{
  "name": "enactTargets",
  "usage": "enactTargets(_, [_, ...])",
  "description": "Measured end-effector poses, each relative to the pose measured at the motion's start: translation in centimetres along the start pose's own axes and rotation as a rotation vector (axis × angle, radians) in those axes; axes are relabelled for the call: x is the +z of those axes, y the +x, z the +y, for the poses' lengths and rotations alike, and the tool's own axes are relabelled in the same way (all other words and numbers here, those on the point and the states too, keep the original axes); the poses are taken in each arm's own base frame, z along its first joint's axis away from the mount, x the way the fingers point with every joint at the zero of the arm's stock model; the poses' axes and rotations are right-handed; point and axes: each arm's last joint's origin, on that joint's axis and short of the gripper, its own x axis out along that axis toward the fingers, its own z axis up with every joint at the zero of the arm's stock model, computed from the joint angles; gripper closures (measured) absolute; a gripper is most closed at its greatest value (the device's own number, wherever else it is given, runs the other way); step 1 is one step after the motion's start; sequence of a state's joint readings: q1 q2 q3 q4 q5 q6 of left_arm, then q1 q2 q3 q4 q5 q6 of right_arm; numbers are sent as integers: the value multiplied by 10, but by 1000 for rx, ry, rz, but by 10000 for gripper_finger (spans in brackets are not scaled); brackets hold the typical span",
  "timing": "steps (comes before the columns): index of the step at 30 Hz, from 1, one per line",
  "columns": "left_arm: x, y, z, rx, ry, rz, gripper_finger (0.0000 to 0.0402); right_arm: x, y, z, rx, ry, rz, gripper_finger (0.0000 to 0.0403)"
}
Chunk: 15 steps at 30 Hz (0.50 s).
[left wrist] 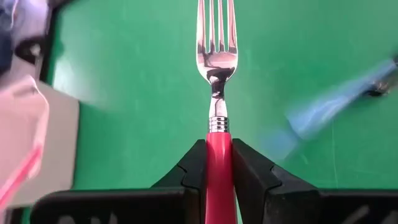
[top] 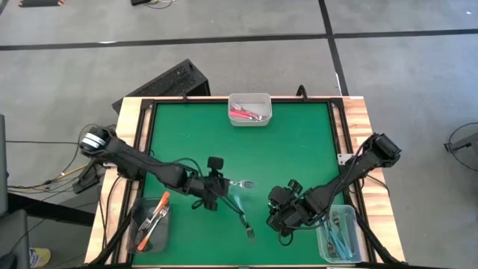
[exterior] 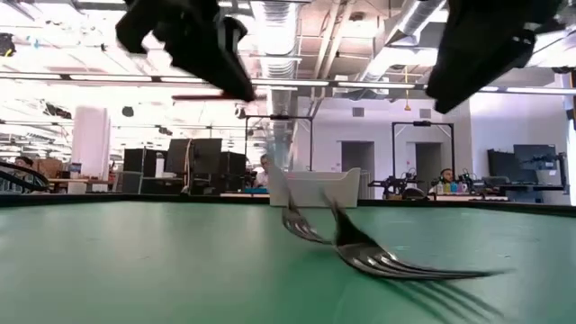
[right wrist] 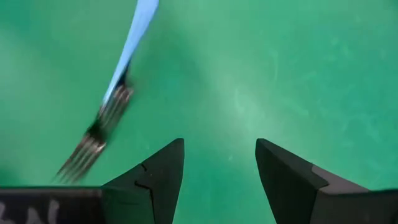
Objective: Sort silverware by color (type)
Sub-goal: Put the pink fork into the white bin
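Nearest the lens in the low view, a fork [exterior: 396, 261] lying flat on the green desk [top: 299, 142], tines forward, a second one just behind. In the lower middle of the high view, a teal-handled fork [top: 244, 218] on the felt, between the two arms. Just left of centre, left end effector [left wrist: 217, 165] clamped tight on a pink-red fork [left wrist: 217, 93], handle pinched between both fingers, tines sticking straight out above the desk. Lower right of centre, right end effector [right wrist: 219, 171] part open, nothing between the fingers, hovering over bare felt with the teal fork [right wrist: 115, 93] off to one side.

Along the bottom edge, lower left, a tub [top: 149, 224] of orange forks; lower right, a tub [top: 340, 235] of teal ones. Far off at top centre, a tub [top: 249, 109] holding pink-red forks — presumably the destination for the held one.

Risks from here: long carry across the desk, grip only on the slim smooth handle, so possible swivel or slip. Arms close together mid-desk, so possible clash. Overshoot at the small far tub, and a fork bouncing off the rim.
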State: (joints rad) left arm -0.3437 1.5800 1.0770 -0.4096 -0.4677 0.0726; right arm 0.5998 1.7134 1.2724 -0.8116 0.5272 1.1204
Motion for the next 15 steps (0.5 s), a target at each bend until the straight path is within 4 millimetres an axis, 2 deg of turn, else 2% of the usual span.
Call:
enactTargets(4, [1,-6,23,-23,21,-27,362,7,4,-6,-55,-57,-38,179])
enactTargets(8, [-4,8,54,46,71,6,362,13,9,-18,-133,-78,-7,179])
enactTargets(11, [-11,25,89,115,103,36,363,16,12,-27,-198,-90,21,179])
enactTargets(15, [-23,46,145,189,113,-12,361,21,15,-36,-249,-89,41,179])
